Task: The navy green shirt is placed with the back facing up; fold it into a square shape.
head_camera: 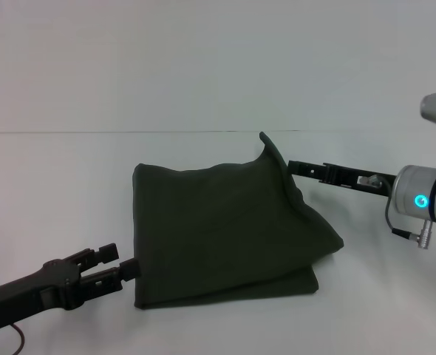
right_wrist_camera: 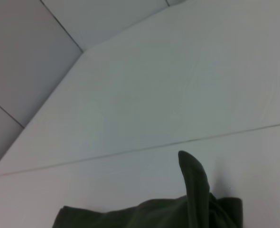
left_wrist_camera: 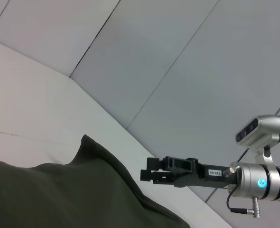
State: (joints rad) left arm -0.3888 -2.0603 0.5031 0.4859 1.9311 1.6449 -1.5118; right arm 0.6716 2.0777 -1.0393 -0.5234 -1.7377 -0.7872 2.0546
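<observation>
left gripper (head_camera: 126,262) low at the near left of the white table (head_camera: 203,74), fingers parted, tips right at the left edge of the navy green shirt (head_camera: 218,229), not clamping cloth. the shirt lies mid-table folded into a rough square, two layers showing along the near edge, far right corner poking up in a peak. right gripper (head_camera: 295,168) comes in from the right, tips at that raised corner; it is open, not pinching the fabric.
</observation>
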